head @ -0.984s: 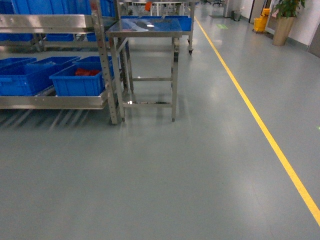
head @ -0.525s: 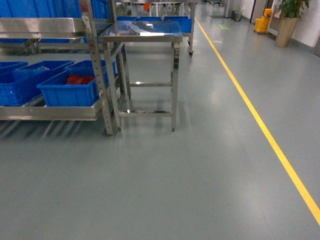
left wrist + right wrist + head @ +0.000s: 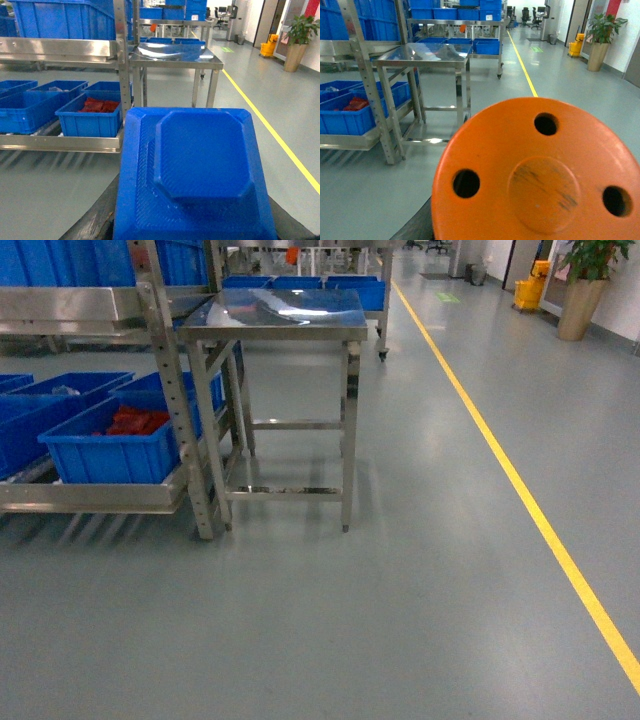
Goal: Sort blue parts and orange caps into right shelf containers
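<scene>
A steel shelf rack [image 3: 150,310] stood at upper left of the head view, blue crates [image 3: 105,450] resting on its lower tier. Beside it, a steel table [image 3: 275,315] stood on the grey floor [image 3: 330,620].

Grey glossy floor [image 3: 400,620], yellow line [image 3: 520,490], steel table [image 3: 275,315], potted plant [image 3: 585,285]

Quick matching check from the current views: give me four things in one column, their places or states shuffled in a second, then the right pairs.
Things:
1. blue part
2. orange cap
3. steel table
4. crate of red pieces

Places or states:
A. on the rack's bottom shelf, left of the table
B. fills the right wrist view, with three holes
C. top bare and shiny, beside the rack
D. fills the left wrist view, with a raised octagonal face

Pairs: 1-D, 2-B, 3-C, 4-A
</scene>
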